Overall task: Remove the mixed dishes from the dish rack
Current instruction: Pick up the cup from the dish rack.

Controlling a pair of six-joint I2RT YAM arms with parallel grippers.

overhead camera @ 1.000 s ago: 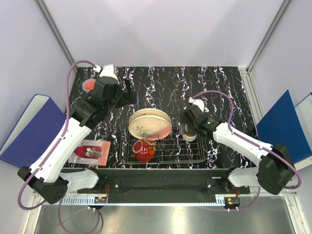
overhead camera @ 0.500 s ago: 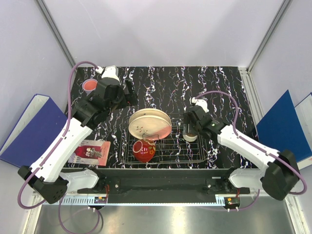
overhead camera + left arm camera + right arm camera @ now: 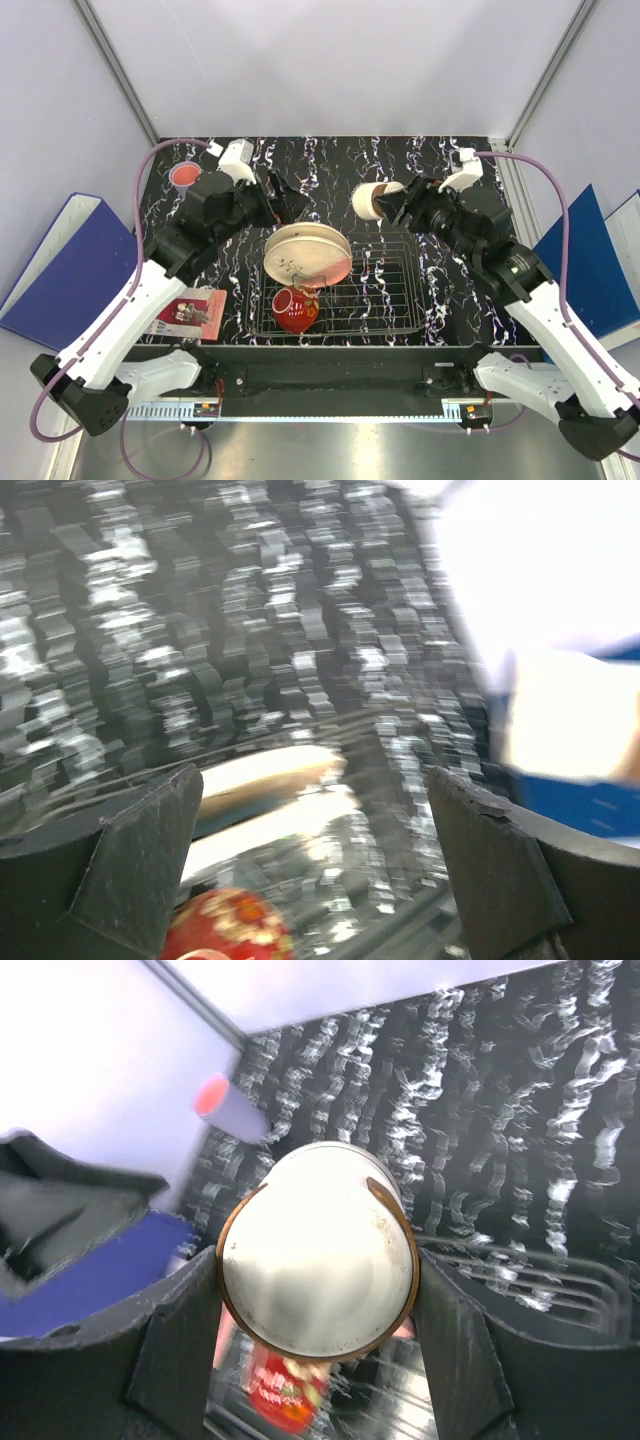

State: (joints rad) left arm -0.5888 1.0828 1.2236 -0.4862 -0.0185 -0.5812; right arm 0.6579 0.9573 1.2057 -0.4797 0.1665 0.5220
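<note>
The dish rack [image 3: 385, 300] stands at the front middle of the table. Two cream plates [image 3: 307, 255] lean together in its left part, with the red bowl-cup [image 3: 295, 308] in front of them. My right gripper [image 3: 388, 203] is shut on the small brown-cream cup [image 3: 368, 201] and holds it in the air behind the rack; its cream bottom [image 3: 320, 1260] faces the right wrist camera. My left gripper [image 3: 288, 201] is open and empty, just behind the plates. The blurred left wrist view shows the plates [image 3: 262, 780] and bowl-cup [image 3: 225, 930] between its fingers.
One tumbler with a pink mouth [image 3: 183, 175] stands at the back left corner; it also shows in the right wrist view [image 3: 230, 1105]. The other tumbler is out of view. A red printed card [image 3: 188, 308] lies left of the rack. Blue binders [image 3: 60, 265] flank the table.
My right gripper has lifted the brown-cream cup out of the rack's right part and carried it up and back. My left gripper has swung right, from near the tumbler towards the plates.
</note>
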